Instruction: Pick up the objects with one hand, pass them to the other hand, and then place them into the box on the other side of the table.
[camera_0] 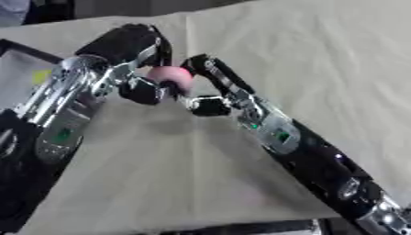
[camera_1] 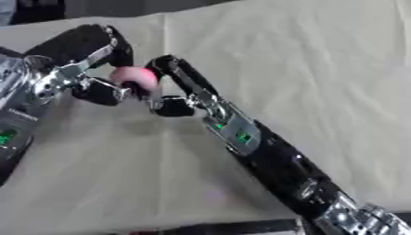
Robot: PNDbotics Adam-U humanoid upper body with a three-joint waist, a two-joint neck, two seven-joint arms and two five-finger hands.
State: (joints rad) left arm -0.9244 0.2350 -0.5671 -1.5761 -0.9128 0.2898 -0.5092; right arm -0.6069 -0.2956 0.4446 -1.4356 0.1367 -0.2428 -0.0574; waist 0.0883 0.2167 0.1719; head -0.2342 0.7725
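A small pink ball [camera_0: 171, 77], smooth and round with a dull matte skin, sits between the two hands above the middle of the table. The left hand [camera_0: 132, 55] comes in from the left side; its black padded fingers arch over the top of the ball and its thumb curls beneath, so the ball is cupped inside that hand. The right hand [camera_0: 215, 89] reaches up from the lower right, its long dark fingers bent toward the ball's right side and its thumb bent under toward it. The fingertips look to be touching the ball, though the contact is partly hidden. Both forearms are glossy black with brushed silver joints, and each carries a small green patch.

The table [camera_0: 321, 55] is covered by a pale beige cloth, soft and slightly creased, with a fold line running down below the hands and a faint shadow under them. At the far left edge lies part of a grey box [camera_0: 20, 75] with a dark rim and a yellow spot inside. Beyond the table's far edge the room is dark.
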